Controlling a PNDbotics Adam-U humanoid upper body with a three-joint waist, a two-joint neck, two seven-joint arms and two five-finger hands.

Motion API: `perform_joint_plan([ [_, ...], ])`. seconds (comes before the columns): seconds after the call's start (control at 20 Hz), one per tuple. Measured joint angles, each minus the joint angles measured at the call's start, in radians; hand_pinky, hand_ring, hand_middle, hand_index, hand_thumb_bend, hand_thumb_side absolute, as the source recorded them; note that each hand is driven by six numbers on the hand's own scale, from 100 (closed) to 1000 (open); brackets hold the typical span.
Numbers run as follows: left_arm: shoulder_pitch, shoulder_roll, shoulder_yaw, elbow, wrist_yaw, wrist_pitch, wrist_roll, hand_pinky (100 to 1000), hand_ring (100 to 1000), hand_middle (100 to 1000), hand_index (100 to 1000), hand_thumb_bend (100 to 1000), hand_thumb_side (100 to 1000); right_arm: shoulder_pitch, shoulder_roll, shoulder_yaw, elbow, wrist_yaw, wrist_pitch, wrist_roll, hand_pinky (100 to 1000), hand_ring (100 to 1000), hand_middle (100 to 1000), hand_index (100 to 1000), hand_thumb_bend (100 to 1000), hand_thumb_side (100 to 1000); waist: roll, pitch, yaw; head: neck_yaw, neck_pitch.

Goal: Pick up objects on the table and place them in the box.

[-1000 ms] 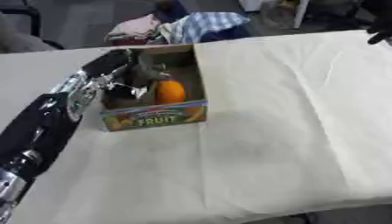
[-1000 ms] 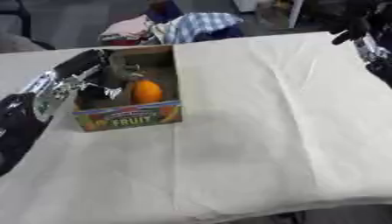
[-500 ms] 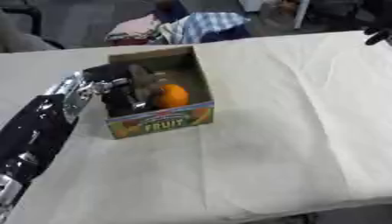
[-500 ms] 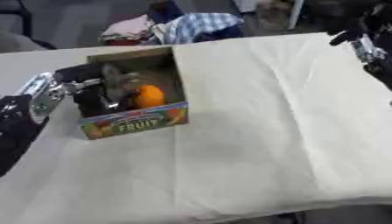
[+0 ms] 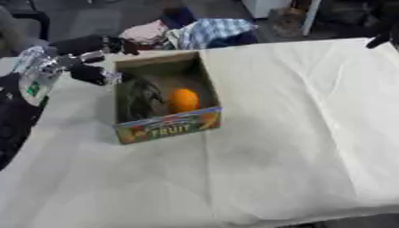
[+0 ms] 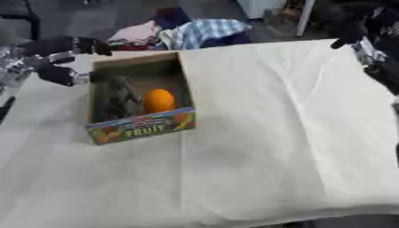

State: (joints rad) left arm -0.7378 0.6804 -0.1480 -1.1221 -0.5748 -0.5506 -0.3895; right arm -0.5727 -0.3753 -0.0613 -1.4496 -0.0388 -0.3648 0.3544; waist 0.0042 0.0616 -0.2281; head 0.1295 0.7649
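**A:** Start with the big picture. The desk (image 5: 311,133) is covered in a pale cloth, and I can't see any loose object on it. The only task thing on it is the box (image 5: 168,127), the one printed "FRUIT", sitting left of centre with its open top facing up.

**B:** What is in it?

**A:** An orange fruit (image 5: 184,99) toward the right wall, and a dark object (image 5: 140,98) lying alongside it on the left. I can't make out what the dark thing is.

**B:** And the hands?

**A:** The left hand (image 5: 82,60) hangs just outside the box's far left corner, fingers apart with nothing visibly between them, so I read it as open and empty. The right hand (image 6: 355,35) is well apart, at the far right edge of the desk. It's dark against a dark background, and I cannot tell whether it is released or clenched.

**B:** So what is the step in hand?

**A:** My guess is clearing the left hand from the box. To do that well, lift it up and outward to the left, not across the opening, so the fingers don't catch the cardboard wall and drag the box.

**B:** Anything else?

**A:** Beyond the desk's far edge lies a heap of clothes (image 5: 195,33). It isn't on the desk, so leave it alone.
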Motion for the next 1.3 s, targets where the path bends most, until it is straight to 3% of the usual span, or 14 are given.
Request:
perform_joint_plan([
  [0.15,0.055,0.049,0.018,-0.084,0.133,0.041,0.026,766,763,789,868,180,996,0.007,0.0,-0.004,0.003,0.0,0.0,-0.004,579,655,625,835,100,579,0.0,-0.005,0.013,-0.009,0.0],
  [0.2,0.076,0.066,0.024,-0.112,0.177,0.056,0.036,751,742,764,848,100,973,0.01,0.0,-0.006,0.003,0.0,0.001,-0.006,579,655,625,836,100,578,0.0,-0.007,0.016,-0.012,0.0],
  [0.45,0.235,0.12,0.078,-0.292,0.484,0.146,0.1,725,702,720,814,100,849,0.019,-0.002,-0.011,0.005,0.001,0.0,-0.009,579,656,625,835,100,577,-0.011,-0.016,0.047,-0.025,0.0],
  [0.6,0.344,0.124,0.128,-0.421,0.686,0.2,0.145,715,688,704,804,100,778,0.025,-0.003,-0.013,0.007,0.001,-0.002,-0.014,579,657,626,836,100,578,-0.017,-0.019,0.064,-0.027,0.0],
  [0.75,0.454,0.113,0.18,-0.564,0.819,0.232,0.199,711,683,698,801,100,750,0.033,-0.005,-0.017,0.008,0.001,-0.001,-0.02,578,655,626,839,100,578,-0.018,-0.02,0.079,-0.027,0.0],
  [1.05,0.595,0.022,0.233,-0.801,0.889,0.275,0.264,711,682,696,803,125,740,0.046,-0.006,-0.018,0.008,0.0,0.0,-0.026,574,648,629,840,100,582,-0.023,-0.027,0.105,-0.02,0.0],
  [1.3,0.656,-0.064,0.247,-0.856,0.883,0.315,0.271,708,676,691,803,148,762,0.058,-0.006,-0.018,0.008,-0.006,0.004,-0.028,569,643,628,839,100,585,-0.026,-0.028,0.119,-0.013,0.0],
])
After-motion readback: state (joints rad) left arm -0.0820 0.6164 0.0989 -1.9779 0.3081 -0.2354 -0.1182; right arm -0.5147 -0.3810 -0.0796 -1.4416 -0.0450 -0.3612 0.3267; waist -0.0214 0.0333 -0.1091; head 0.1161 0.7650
